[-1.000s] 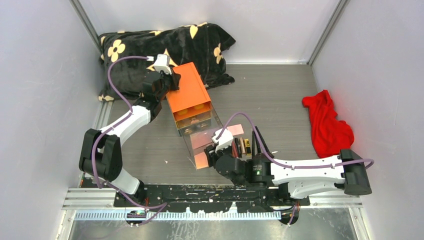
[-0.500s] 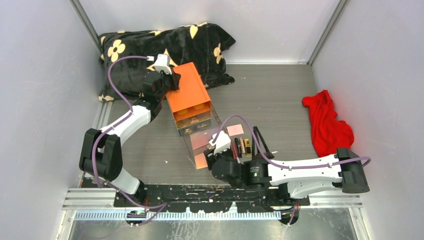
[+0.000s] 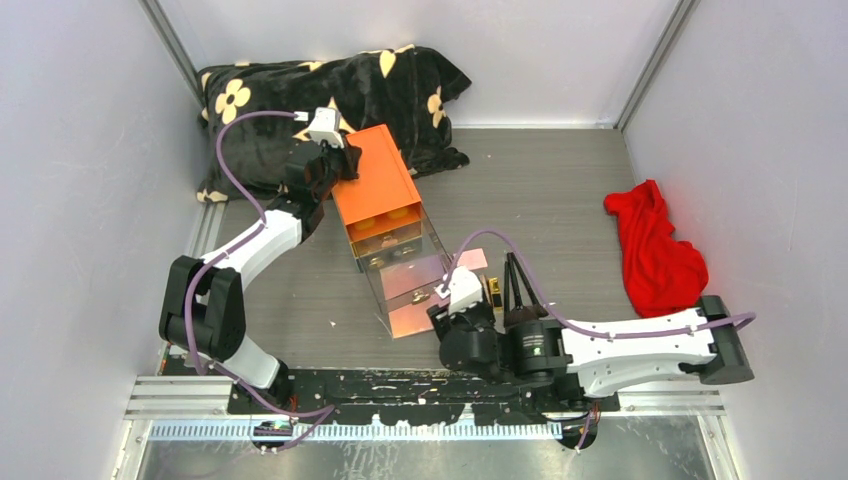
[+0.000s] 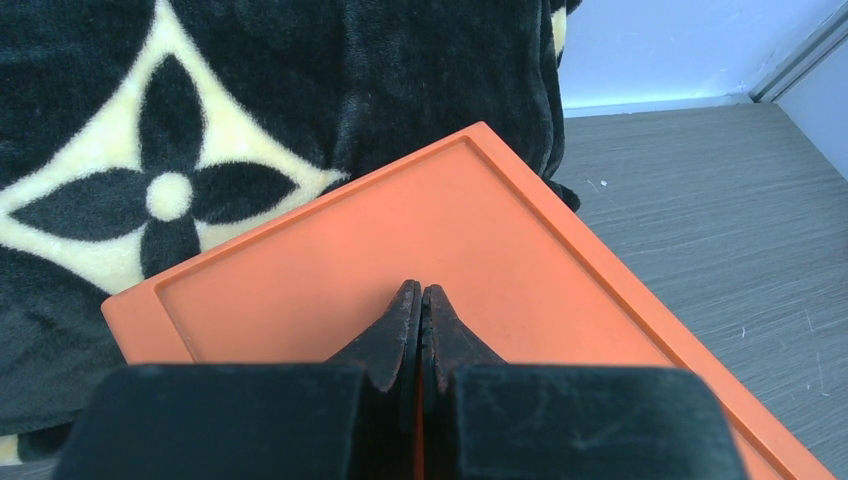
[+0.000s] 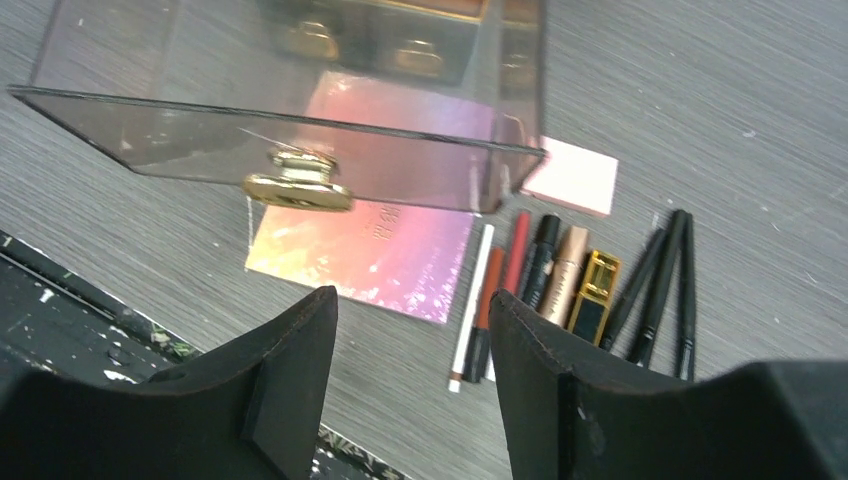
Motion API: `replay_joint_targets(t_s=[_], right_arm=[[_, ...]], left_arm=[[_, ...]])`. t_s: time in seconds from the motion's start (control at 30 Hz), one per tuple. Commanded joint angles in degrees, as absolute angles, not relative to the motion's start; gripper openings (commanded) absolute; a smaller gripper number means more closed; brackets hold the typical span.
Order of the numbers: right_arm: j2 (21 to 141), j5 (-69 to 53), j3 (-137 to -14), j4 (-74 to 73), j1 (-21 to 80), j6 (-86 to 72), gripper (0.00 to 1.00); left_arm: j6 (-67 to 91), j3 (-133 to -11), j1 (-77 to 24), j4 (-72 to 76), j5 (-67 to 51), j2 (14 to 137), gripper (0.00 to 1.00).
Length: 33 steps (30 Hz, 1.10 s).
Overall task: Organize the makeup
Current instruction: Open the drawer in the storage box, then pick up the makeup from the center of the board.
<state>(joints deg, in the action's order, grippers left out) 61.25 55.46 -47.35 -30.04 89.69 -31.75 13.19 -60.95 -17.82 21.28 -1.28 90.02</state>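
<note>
Right gripper (image 5: 410, 300) backed off rightward, released and empty, above the pink palette (image 5: 370, 250) by the near edge; left gripper (image 4: 421, 292) stayed clenched over the orange box (image 4: 300, 270).

the left arm (image 3: 262, 240) and the right arm (image 3: 640, 350) both have smooth white shells on their long links and blocky black joints. a lilac cable (image 3: 265, 114) runs along each one to a small white camera box (image 3: 325, 127) at the wrist. the left fingers (image 4: 395, 335) are black, tapered and scuffed. the right fingers (image 5: 290, 380) are broad matte black wedges with seamed edges.
</note>
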Motion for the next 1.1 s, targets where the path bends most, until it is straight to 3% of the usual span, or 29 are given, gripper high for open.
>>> replay_joint_targets(t_s=[0.0, 0.17, 0.33, 0.53, 1.07], right_arm=[[54.97, 58.77, -47.32, -41.54, 90.09, -39.78, 0.62], [45.33, 57.51, -41.44, -41.81, 90.09, -42.06, 0.62], [31.18, 57.97, -33.78, -39.36, 90.11, -44.78, 0.73], [18.71, 59.72, -30.43, -39.74, 90.09, -46.47, 0.73], [39.56, 66.64, -42.67, -44.37, 90.09, -47.86, 0.81]], left_arm=[[11.28, -56.88, -17.31, 2.29, 0.08, 94.01, 0.0], [11.33, -57.25, -17.31, 1.92, 0.05, 93.62, 0.0], [11.39, -57.11, -17.29, 1.57, 0.3, 92.9, 0.0], [11.64, -56.95, -17.3, 1.5, 0.7, 91.88, 0.0], [12.51, -56.88, -17.31, -0.44, 1.28, 87.2, 0.02]])
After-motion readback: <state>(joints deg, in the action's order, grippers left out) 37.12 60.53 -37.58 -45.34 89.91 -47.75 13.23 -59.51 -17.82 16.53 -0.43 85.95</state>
